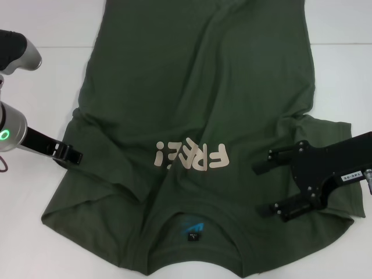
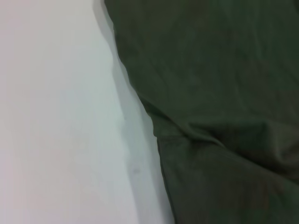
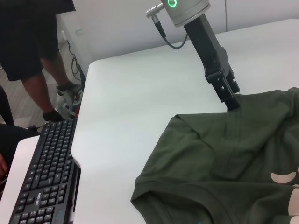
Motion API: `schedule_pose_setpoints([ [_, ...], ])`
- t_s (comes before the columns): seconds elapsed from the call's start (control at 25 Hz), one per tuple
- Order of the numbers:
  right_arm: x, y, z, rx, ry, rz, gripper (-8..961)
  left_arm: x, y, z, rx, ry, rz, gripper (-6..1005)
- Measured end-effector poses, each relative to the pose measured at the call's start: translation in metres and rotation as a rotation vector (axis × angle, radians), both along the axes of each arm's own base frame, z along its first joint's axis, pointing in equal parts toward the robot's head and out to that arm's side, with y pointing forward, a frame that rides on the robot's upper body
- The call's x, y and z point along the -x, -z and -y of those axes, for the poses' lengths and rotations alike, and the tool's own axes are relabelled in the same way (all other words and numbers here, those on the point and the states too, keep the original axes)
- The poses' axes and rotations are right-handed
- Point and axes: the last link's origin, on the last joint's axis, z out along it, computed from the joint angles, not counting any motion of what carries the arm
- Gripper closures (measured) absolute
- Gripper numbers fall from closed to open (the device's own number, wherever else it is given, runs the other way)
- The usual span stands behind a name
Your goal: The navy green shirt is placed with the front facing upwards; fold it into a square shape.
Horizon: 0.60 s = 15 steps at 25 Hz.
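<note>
Claws come first. The left claw (image 1: 74, 155) sits at the shirt's left edge, near where the sleeve meets the body. From the right wrist view its tip (image 3: 232, 101) looks pinched down on the cloth edge, but I cannot tell for sure if it is open or closed. The right claw (image 1: 268, 184) hangs over the shirt's right sleeve. Its two fingers are spread wide, with nothing between them.

The navy green shirt (image 1: 197, 104) lies flat on the white desk (image 1: 46, 29), front side up. The cream word "FREE!" (image 1: 192, 157) shows on the chest. The collar and its blue-black label (image 1: 192, 228) are on the near side, and the hem runs off at the far side. The cloth has some wrinkles by both sleeves.

I think the folding is just starting, because only the left sleeve looks folded over so far. Next, the right claw likely needs to grab the right sleeve edge and bring it in over the middle.

There are no boxes or bowls here. A black keyboard (image 3: 42, 177) lies on a lower shelf off the near side of the desk.
</note>
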Motion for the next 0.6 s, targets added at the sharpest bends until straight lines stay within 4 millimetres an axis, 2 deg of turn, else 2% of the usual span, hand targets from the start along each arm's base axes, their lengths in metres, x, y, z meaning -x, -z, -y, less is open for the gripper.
schedule_pose_setpoints([
  [0.12,0.0001,0.0003,0.0001,0.002,0.000,0.001,70,0.0014,0.0032,-0.0012,0.006,-0.002,0.000,373],
  [0.32,0.0002,0.0003,-0.0004,0.001,-0.004,0.004,70,0.0001,0.0094,-0.0038,0.021,0.030,-0.015,472],
  [0.6,-0.0007,-0.0008,-0.0024,-0.010,-0.009,0.011,70,-0.0038,0.0065,-0.0064,0.004,0.033,-0.008,614],
])
